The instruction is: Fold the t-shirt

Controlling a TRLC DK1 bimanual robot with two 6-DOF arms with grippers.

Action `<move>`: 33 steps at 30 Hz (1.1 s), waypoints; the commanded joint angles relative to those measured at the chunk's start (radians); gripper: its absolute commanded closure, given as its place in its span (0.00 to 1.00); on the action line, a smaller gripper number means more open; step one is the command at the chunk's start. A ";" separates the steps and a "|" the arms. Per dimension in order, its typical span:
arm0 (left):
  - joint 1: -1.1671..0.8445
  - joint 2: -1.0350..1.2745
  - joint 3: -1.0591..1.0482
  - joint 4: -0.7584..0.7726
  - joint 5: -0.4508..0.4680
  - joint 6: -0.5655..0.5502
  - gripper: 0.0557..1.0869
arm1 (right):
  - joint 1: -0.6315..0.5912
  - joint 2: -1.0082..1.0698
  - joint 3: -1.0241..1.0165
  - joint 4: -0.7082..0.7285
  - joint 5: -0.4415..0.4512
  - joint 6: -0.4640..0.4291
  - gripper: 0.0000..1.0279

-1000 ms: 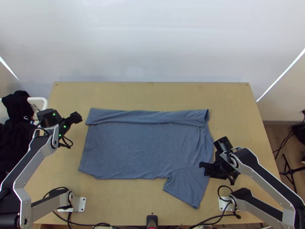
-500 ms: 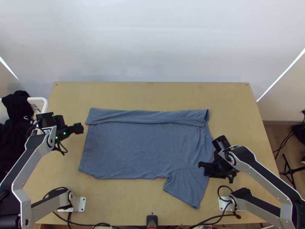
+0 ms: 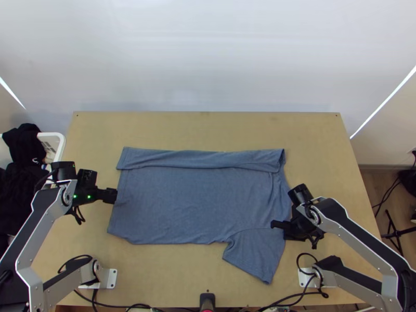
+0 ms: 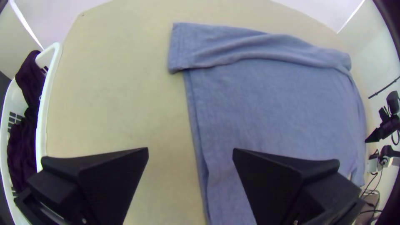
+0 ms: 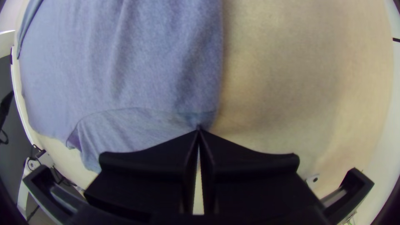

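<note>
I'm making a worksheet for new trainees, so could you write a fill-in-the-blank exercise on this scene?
Along its far side, the t-shirt is ____ over onto itself. One ____ sticks out toward the near edge of the table. The jaws of the left gripper are ____. The jaws of the right gripper are ____.

Missing words: folded; sleeve; open; shut
</note>
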 commanded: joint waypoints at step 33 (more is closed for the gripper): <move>-0.030 -0.018 -0.072 -0.423 0.026 0.630 0.45 | 0.002 0.001 0.004 0.001 0.017 0.005 0.97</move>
